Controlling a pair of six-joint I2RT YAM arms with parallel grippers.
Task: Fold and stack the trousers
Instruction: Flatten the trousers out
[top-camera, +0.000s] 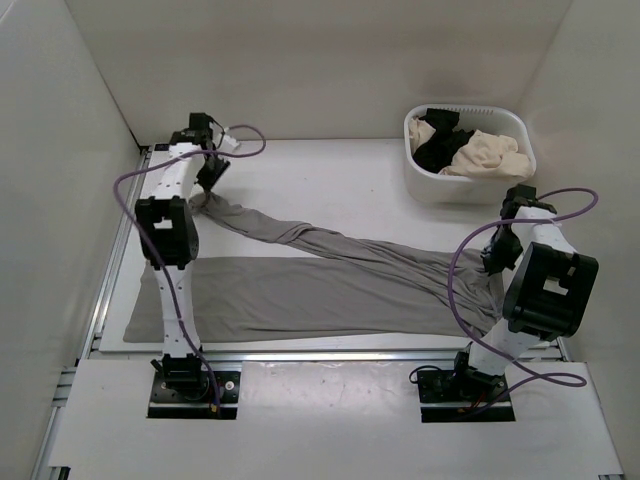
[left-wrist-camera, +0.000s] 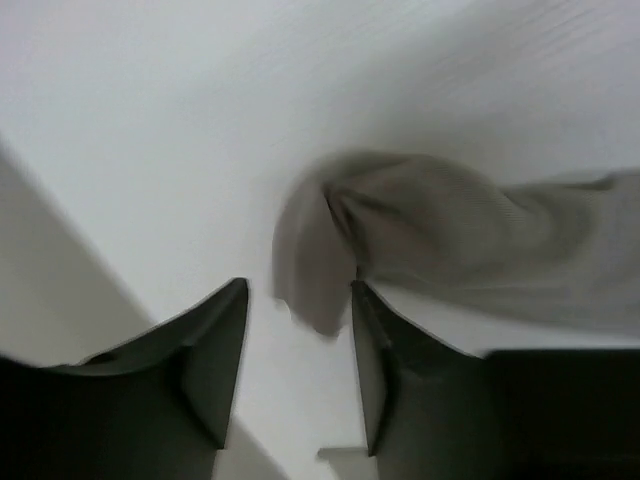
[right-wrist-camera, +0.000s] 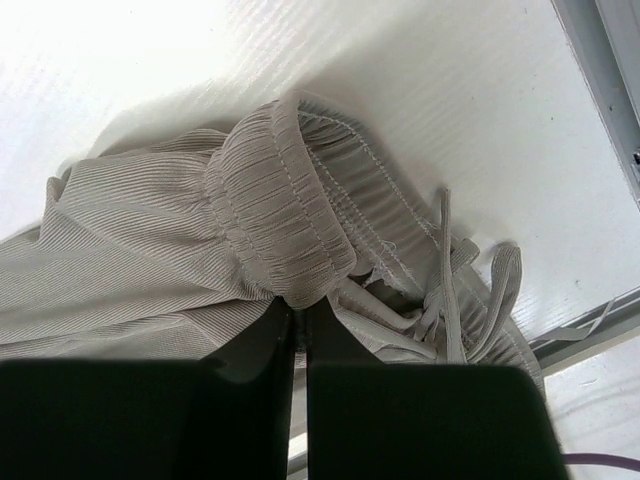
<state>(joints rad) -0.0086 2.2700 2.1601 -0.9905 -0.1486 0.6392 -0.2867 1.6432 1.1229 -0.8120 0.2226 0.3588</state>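
Grey ribbed trousers (top-camera: 330, 285) lie across the table. One leg lies flat along the near edge. The other leg stretches to the far left, its cuff (top-camera: 205, 203) right by my left gripper (top-camera: 212, 182). In the left wrist view the left gripper (left-wrist-camera: 298, 290) is open, and the cuff (left-wrist-camera: 330, 250) lies just beyond the tips, clear of both fingers. My right gripper (top-camera: 495, 265) is at the waist end. In the right wrist view it (right-wrist-camera: 302, 305) is shut on the elastic waistband (right-wrist-camera: 280, 220), with the drawstrings (right-wrist-camera: 445, 290) loose beside it.
A white basket (top-camera: 440, 185) with black and cream clothes stands at the far right. White walls enclose the table on the left, back and right. A metal rail (top-camera: 110, 270) runs along the left edge, and another runs along the near edge (top-camera: 380, 352).
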